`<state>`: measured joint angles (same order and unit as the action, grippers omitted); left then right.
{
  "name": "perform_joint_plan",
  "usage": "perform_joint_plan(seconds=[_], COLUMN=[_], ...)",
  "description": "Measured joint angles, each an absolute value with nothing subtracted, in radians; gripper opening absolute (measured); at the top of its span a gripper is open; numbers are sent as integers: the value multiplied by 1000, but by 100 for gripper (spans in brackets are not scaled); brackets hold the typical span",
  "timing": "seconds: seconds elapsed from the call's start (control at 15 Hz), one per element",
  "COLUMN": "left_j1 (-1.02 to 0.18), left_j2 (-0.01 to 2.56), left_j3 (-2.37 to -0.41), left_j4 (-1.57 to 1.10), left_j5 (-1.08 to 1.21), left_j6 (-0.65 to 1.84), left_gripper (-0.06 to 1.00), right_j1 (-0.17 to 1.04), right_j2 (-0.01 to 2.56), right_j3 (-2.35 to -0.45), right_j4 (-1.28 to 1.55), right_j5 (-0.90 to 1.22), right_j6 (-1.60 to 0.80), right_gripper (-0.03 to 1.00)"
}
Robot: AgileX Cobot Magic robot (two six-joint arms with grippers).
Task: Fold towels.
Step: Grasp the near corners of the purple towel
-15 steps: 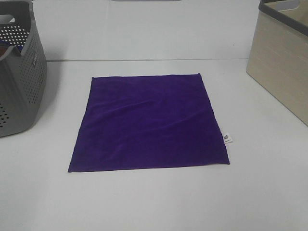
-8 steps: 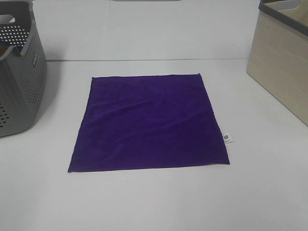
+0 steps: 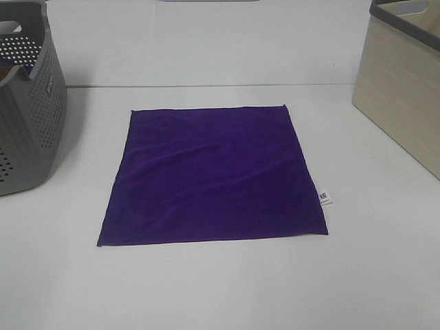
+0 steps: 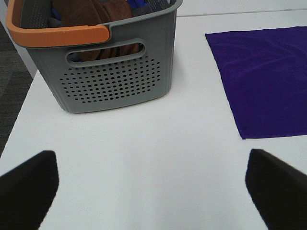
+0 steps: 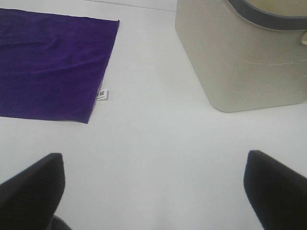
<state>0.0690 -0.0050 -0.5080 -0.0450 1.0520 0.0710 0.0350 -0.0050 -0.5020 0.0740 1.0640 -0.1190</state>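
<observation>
A deep purple towel (image 3: 213, 175) lies flat and spread out on the white table, with a small white tag (image 3: 324, 197) at its right edge. It also shows in the left wrist view (image 4: 268, 76) and in the right wrist view (image 5: 48, 67), tag (image 5: 101, 95) included. My left gripper (image 4: 153, 191) is open and empty above bare table, between the grey basket and the towel's near left corner. My right gripper (image 5: 153, 191) is open and empty above bare table, right of the towel. Neither gripper shows in the high view.
A grey perforated basket (image 3: 27, 117) with an orange rim (image 4: 57, 34) stands at the left and holds brown and blue cloths (image 4: 96, 14). A beige bin (image 3: 405, 89) with a dark rim stands at the right; it also shows in the right wrist view (image 5: 240, 62).
</observation>
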Motion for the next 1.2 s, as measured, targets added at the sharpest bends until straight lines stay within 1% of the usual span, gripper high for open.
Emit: perform_joint_plan(seconds=[0.27,0.4,0.47,0.6,0.67,0.8,0.87,0.93,1.07,1.2], left_j1=[69,69,69,69,69,69,69,69,62,-1], left_j2=[-5,12,80,339,412,658,816,851,970,1086], left_j3=[-508,-516,-560,-702,-745,-855,-867,-867,-829,-773], left_j4=[-45,-53,-67,-72,-73,-78,-138,-168,-367,-524], left_j5=[1052,1068,1115,1208,1212,1211,1128,1110,1055,972], left_j6=[72,72,73,122,136,149,127,131,223,324], left_gripper=[99,99,99,99,99,99,99,99,99,99], right_j1=[35,35,35,35,35,35,35,35,35,21], right_j2=[3,68,139,377,456,768,989,1036,1177,1274], right_j3=[-502,-514,-541,-664,-704,-840,-894,-895,-895,-895], right_j4=[78,79,84,90,95,126,219,259,432,613], right_j5=[1064,1077,1096,1132,1142,1161,1093,1070,1031,989], right_j6=[-119,-119,-119,-110,-106,-92,-176,-206,-335,-467], right_gripper=[98,98,98,98,98,98,97,97,97,96])
